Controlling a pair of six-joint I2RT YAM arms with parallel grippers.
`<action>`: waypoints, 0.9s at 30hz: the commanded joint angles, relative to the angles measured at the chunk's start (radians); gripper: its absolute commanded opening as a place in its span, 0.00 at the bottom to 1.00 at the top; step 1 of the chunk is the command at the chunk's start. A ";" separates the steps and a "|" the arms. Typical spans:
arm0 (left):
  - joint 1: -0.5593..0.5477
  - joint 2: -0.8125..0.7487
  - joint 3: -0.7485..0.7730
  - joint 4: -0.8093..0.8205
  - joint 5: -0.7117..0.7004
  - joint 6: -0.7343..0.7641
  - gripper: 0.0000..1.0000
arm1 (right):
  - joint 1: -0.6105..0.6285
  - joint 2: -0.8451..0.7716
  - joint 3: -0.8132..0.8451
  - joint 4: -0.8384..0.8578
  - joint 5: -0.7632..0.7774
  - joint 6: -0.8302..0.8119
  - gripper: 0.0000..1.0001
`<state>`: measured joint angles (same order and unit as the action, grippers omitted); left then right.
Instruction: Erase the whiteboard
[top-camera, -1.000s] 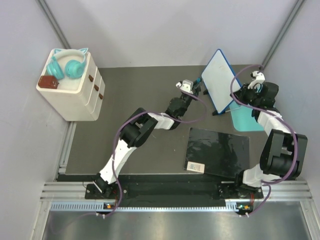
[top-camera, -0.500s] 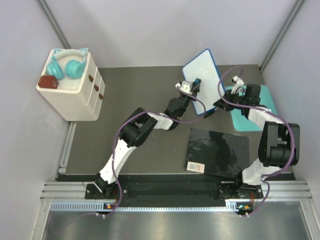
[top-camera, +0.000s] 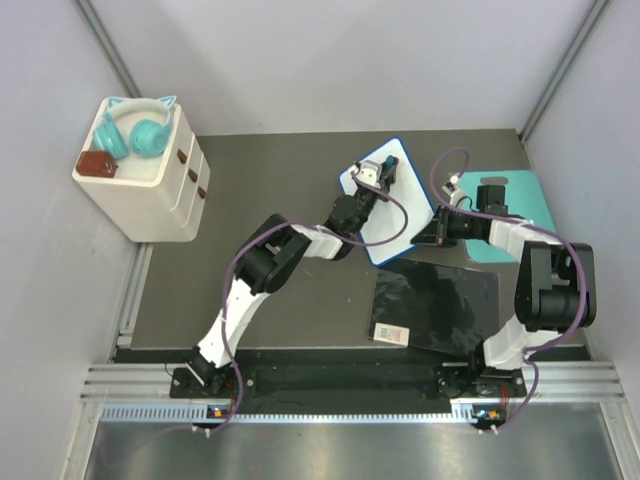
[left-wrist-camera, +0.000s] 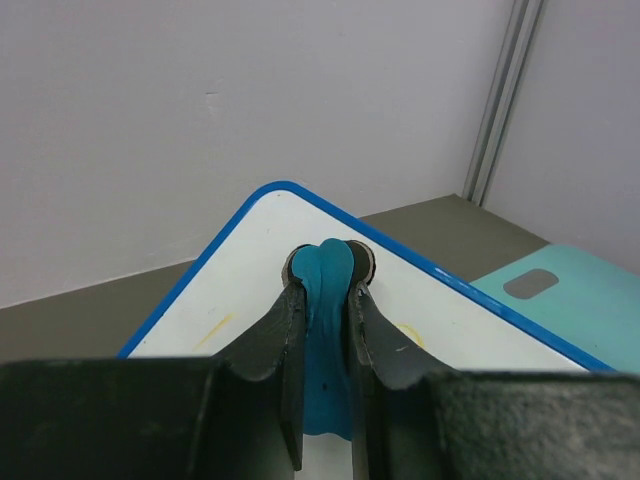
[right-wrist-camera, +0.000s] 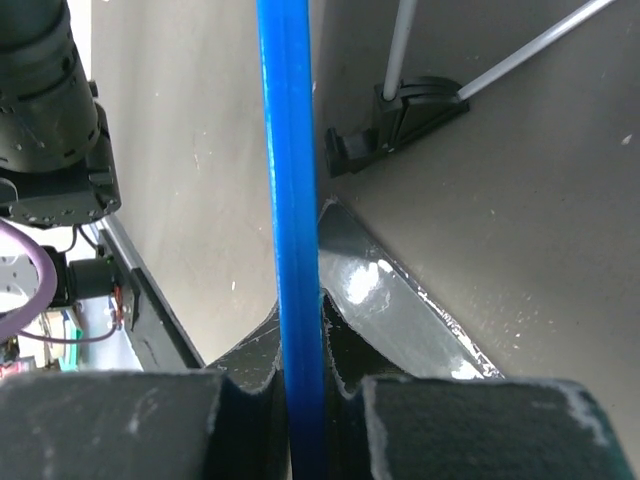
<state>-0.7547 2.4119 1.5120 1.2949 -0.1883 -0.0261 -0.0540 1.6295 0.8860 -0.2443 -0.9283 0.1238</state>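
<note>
The whiteboard (top-camera: 393, 215), white with a thin blue rim, is tilted over the middle-right of the dark table. My right gripper (top-camera: 426, 236) is shut on its right edge; the right wrist view shows the blue rim (right-wrist-camera: 290, 200) running between the fingers (right-wrist-camera: 298, 305). My left gripper (top-camera: 377, 173) is over the board's far part, shut on a small teal-blue eraser piece (left-wrist-camera: 327, 300) whose tip lies against the white face (left-wrist-camera: 250, 290). Faint yellow marks (left-wrist-camera: 214, 331) show on the board on both sides of the fingers.
A teal mat (top-camera: 515, 200) lies at the right, also in the left wrist view (left-wrist-camera: 570, 300). A glossy black sheet (top-camera: 450, 300) with a white label lies near the front, under the board's near corner. A white drawer unit (top-camera: 150, 190) with teal headphones stands far left.
The right gripper has swung the board from nearly upright at the right down and leftward to a flatter tilt. The left gripper with the eraser now sits over the board's face.
</note>
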 joint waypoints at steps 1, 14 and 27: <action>0.012 -0.097 -0.050 0.119 0.024 0.017 0.00 | 0.013 -0.020 0.059 0.003 0.144 -0.055 0.00; 0.144 -0.428 -0.433 0.156 0.081 0.031 0.00 | 0.013 -0.053 0.217 -0.019 0.055 -0.021 0.00; 0.161 -0.481 -0.595 0.193 0.105 0.038 0.00 | 0.013 -0.017 0.415 -0.210 0.085 -0.101 0.00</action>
<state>-0.5919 1.9507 0.9363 1.3087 -0.1101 0.0254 -0.0418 1.6299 1.2163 -0.4377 -0.8398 0.0807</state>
